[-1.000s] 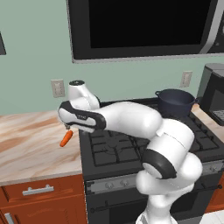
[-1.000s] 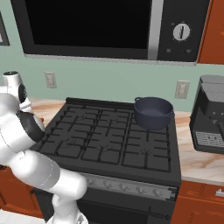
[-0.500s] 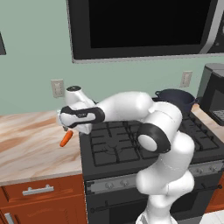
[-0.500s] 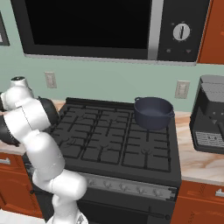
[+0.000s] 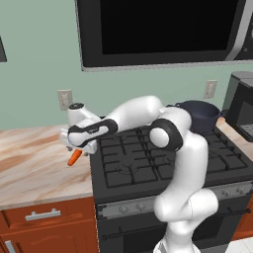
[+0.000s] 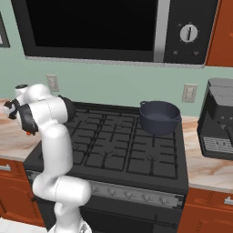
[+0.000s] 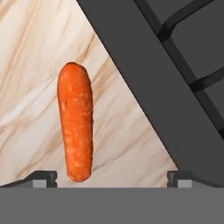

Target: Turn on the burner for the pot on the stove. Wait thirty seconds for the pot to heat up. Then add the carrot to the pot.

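The carrot [image 7: 75,121] lay flat on the marble counter [image 5: 29,163] just beside the stove [image 5: 148,168], its long axis running straight away from the hand [image 7: 111,177], which hung wide open above it, holding nothing.
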Available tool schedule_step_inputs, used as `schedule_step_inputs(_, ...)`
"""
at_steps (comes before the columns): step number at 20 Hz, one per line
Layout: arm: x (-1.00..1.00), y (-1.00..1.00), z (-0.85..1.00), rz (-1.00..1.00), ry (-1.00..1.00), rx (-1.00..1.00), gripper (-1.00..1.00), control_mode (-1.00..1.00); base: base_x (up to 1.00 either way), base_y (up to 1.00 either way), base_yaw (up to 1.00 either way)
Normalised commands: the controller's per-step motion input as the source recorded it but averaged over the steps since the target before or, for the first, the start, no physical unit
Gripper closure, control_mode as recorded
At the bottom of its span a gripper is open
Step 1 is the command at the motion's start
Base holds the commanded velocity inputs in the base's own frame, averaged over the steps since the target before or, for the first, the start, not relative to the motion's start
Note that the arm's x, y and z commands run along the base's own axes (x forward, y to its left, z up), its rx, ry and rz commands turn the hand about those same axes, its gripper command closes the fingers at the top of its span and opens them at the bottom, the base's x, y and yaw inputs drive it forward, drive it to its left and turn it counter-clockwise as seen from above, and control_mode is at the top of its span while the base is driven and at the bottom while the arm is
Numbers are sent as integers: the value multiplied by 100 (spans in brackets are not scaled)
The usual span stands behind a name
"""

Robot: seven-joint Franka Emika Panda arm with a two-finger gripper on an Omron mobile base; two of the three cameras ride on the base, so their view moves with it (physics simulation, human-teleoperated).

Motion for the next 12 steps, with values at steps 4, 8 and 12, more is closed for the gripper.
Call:
schedule_step_inputs(4, 29, 14, -26, 0, 3, -3, -100, -100, 0, 0, 0)
schedule_step_inputs(8, 27, 7, -25, 0, 4, -2, -100, -100, 0, 0, 0)
schedule_step_inputs(12, 25, 0, -26, 0, 2, -2, -100, -100, 0, 0, 0)
